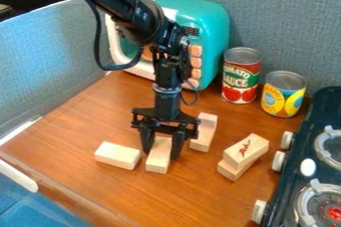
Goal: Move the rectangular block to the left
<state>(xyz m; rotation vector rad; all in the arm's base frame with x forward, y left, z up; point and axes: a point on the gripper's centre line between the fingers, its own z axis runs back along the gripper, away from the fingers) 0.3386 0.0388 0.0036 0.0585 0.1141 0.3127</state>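
Note:
The black gripper [161,152] hangs straight down at the centre of the work surface, its fingers open. Between and below them lies a pale wooden rectangular block [158,157], with one finger beside each long side; whether they touch it is hard to tell. Another rectangular block [117,155] lies flat just left of the gripper. A third block [204,132] is to the right and slightly behind. Farther right, a block with a red mark [246,150] rests on top of another block [233,170].
A teal toy microwave [216,34] stands behind the arm. Right of it are a tomato sauce can [241,75] and a yellow-blue can [283,94]. The dark toy stove [296,146] borders the brown wooden surface [180,196] on the right.

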